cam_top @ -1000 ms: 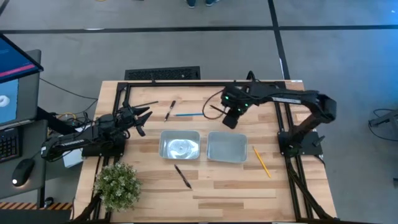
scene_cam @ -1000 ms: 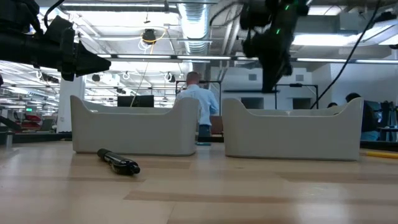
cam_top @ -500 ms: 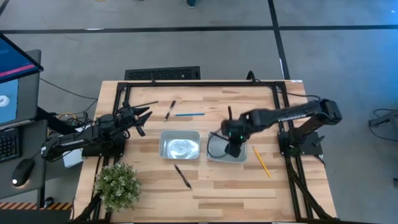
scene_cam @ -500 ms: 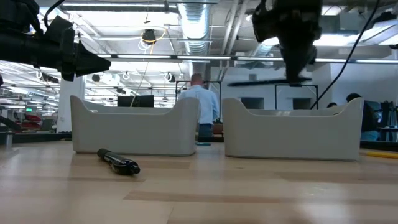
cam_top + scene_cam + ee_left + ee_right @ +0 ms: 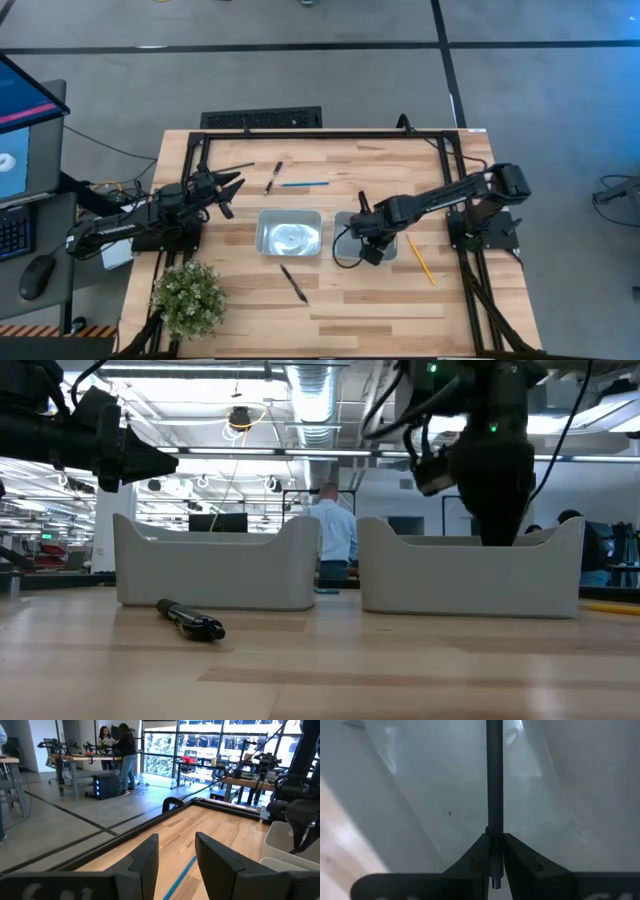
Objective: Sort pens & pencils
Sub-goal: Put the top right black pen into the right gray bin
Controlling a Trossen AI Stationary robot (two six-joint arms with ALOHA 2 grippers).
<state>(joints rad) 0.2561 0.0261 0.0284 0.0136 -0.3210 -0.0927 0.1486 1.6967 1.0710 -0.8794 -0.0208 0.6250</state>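
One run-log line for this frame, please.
right gripper: shut on dark pen, low inside right tray | left gripper: open, waiting at table's left

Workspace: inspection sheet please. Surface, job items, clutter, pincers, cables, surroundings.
Surface: wooden table, black frame rails along its edges.
Job's things: two trays, left tray and right tray; dark pen in front of the left tray; another pen and blue pencil behind it; yellow pencil beside the right tray.
Clutter: potted plant at the near left corner.
Grippers: right pincer shut on a dark stick over the right tray; left pincer open, waiting at the left edge.
Cables: bundle off the left edge.
Surroundings: people at benches; monitor.
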